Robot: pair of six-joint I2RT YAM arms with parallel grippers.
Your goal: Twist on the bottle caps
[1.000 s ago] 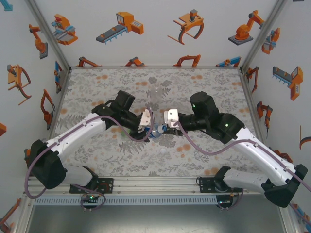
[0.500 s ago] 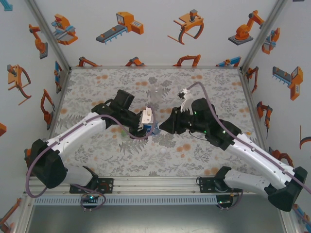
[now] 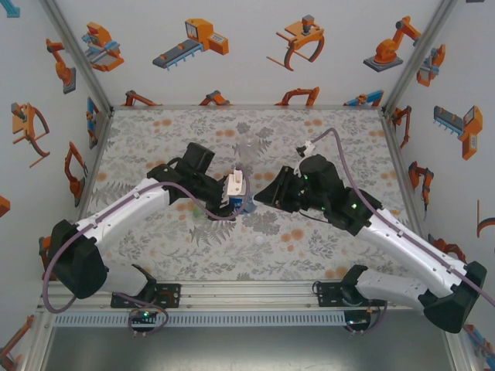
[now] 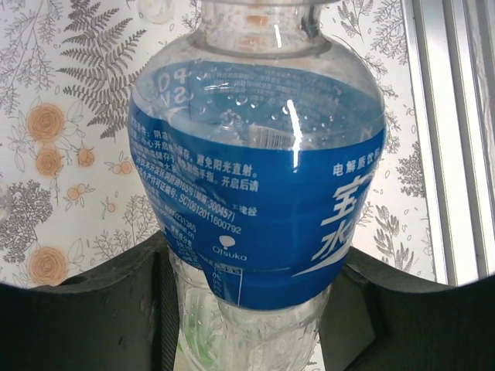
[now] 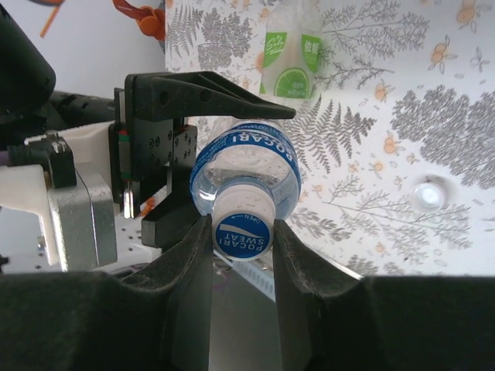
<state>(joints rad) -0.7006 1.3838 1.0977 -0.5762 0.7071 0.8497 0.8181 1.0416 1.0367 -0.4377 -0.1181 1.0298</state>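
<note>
- Currently the right gripper (image 5: 242, 233) is pinched narrow on the bottle cap (image 5: 244, 236), white with a blue print, which sits on the neck of the blue-label bottle (image 5: 246, 164).
- The left gripper (image 4: 255, 325) clamps that bottle's body mid-table, neck pointing toward the right gripper.
- A loose cap (image 5: 428, 195) lies on the floral table (image 3: 325, 239) beyond.
- The green-label bottle (image 5: 290, 58) is farthest.
</note>
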